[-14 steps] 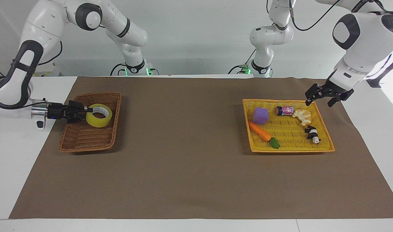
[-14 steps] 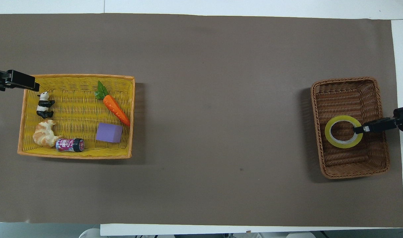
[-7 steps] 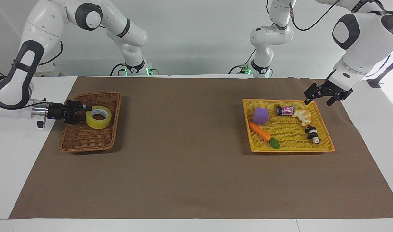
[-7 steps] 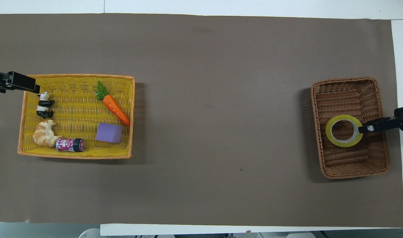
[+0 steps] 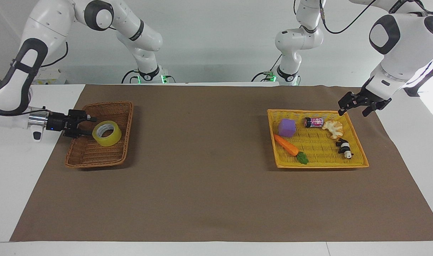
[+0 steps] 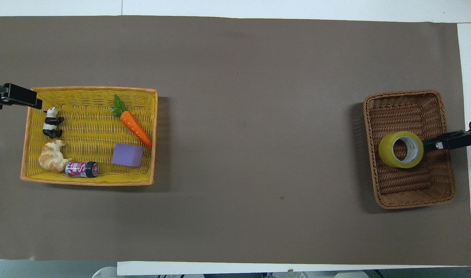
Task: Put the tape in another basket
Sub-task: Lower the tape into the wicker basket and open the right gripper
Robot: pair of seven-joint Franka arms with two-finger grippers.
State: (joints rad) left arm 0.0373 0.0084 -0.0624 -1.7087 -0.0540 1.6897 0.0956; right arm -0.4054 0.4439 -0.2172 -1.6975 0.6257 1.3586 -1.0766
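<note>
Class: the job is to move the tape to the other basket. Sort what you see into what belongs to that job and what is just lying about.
Belongs to the job:
- tape, in the brown basket
- right hand, beside the tape

Just lying about:
- yellow basket
- purple block
- carrot
- can
- croissant
- panda
- left hand, waiting over the yellow basket's corner

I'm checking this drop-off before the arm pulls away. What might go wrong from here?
1. The tape sits tilted in the brown basket, leaning toward the right gripper; it may roll or tip flat.
2. The right gripper's open fingers are right beside the roll, over the basket, and might snag either while retreating.
3. The left gripper hangs over the yellow basket's corner; a low move could clip it.
</note>
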